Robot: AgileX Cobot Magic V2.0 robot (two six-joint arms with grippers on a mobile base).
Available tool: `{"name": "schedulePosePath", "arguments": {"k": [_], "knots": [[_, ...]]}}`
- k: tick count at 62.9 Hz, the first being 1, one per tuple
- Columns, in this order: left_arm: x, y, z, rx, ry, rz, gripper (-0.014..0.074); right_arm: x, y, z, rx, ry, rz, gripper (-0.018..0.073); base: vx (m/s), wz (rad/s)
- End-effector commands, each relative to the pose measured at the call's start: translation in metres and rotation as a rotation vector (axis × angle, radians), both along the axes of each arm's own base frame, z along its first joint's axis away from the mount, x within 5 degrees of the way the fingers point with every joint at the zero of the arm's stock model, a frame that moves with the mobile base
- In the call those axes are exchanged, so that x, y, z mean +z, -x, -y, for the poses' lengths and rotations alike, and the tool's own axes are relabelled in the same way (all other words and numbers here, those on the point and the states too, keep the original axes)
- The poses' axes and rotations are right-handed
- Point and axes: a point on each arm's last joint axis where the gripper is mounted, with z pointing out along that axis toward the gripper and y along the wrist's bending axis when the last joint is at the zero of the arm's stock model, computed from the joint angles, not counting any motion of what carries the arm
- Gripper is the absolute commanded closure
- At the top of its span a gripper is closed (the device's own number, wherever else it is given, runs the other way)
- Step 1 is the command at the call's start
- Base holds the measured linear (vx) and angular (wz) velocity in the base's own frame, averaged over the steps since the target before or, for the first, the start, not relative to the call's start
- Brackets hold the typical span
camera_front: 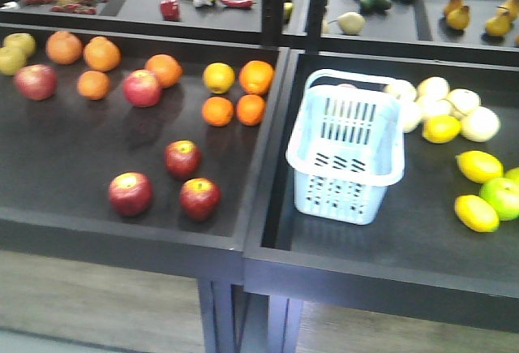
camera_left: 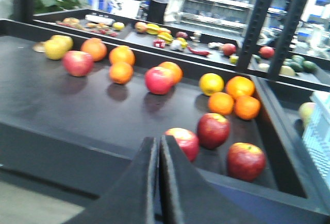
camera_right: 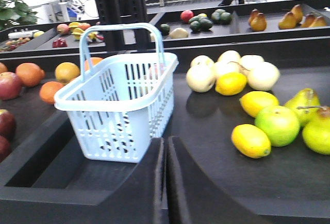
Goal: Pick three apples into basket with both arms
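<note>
Three dark red apples lie close together near the front of the left tray: one [camera_front: 130, 193] at the left, one [camera_front: 182, 158] behind it and one [camera_front: 199, 199] at the right. The left wrist view shows them just beyond my left gripper [camera_left: 158, 142], which is shut and empty, short of the nearest apple [camera_left: 183, 142]. The pale blue basket [camera_front: 347, 154] stands upright in the right tray with its handle raised. My right gripper [camera_right: 165, 142] is shut and empty, just in front of the basket [camera_right: 118, 105]. Neither arm shows in the front view.
Oranges [camera_front: 235, 93] and two more red apples [camera_front: 142, 88] lie farther back in the left tray. Lemons [camera_front: 477, 212], a green apple [camera_front: 501, 196] and pale fruit [camera_front: 438, 101] lie right of the basket. A raised black divider [camera_front: 268, 166] separates the trays. Shelves of produce stand behind.
</note>
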Motion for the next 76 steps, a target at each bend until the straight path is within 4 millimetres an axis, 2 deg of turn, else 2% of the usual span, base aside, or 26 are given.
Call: {"name": "schedulePosePath", "arguments": {"k": [1, 42, 76], "knots": [[0.0166, 0.0019, 0.0006, -0.008, -0.003, 0.119, 0.0603, 0.0032, -0.0002, -0.0006, 0.009, 0.017, 0.074, 0.0564, 0.05, -0.26], [0.0166, 0.0019, 0.0006, -0.008, -0.004, 0.119, 0.0603, 0.0032, -0.0002, -0.0006, 0.009, 0.017, 0.074, 0.0564, 0.06, -0.25], [0.0166, 0.0019, 0.0006, -0.008, -0.004, 0.119, 0.0603, 0.0032, -0.0002, -0.0006, 0.009, 0.017, 0.074, 0.0564, 0.09, -0.07]]}}
